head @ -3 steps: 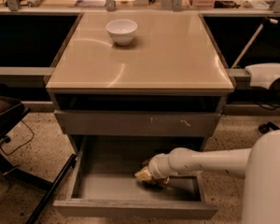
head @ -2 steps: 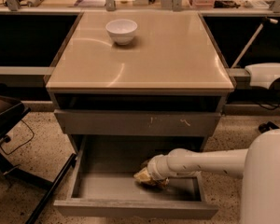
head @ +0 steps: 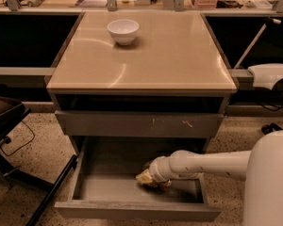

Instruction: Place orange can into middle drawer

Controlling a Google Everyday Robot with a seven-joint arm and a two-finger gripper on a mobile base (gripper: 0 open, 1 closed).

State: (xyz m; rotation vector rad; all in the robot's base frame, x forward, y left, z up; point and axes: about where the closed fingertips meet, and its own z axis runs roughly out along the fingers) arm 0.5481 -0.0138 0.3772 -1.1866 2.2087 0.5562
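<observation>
- Unchanged since earlier: gripper stays inside open grey metal middle drawer, below the counter's front edge.
- Dented golden-orange metal can at gripper tip; grip state cannot be told.

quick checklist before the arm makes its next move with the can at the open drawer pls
1. Open drawer pulled out far enough: ok, its floor is exposed.
2. Claw inside the drawer: ok, it is low between the side walls, near the front.
3. Can within the drawer walls: ok, it sits at the claw tip over the floor.
4. Can resting on the drawer floor: cannot tell.
5. Scratched drawer front above out of the arm's way: ok, it is shut.
6. Bowl out of the way: ok, it is up on the cabinet top.
</observation>
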